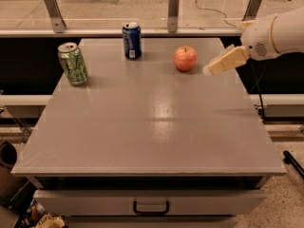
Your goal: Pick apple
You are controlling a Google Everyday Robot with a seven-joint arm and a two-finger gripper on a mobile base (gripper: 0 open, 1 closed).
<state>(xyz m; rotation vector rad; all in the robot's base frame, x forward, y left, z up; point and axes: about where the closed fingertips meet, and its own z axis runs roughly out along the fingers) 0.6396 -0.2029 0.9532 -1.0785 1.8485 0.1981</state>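
The apple (pixel 185 58) is small, round and orange-red with a short dark stem, and stands on the far middle-right of the grey table (pixel 152 122). My gripper (pixel 212 69), with cream-coloured fingers on a white arm, reaches in from the right edge. It hangs just to the right of the apple, a short gap away and not touching it.
A blue drink can (pixel 132 40) stands near the table's far edge, left of the apple. A green can (pixel 72 63) stands at the far left. A metal rail with posts (pixel 173 4) runs behind the table. A drawer with a handle (pixel 151 207) sits below the front edge.
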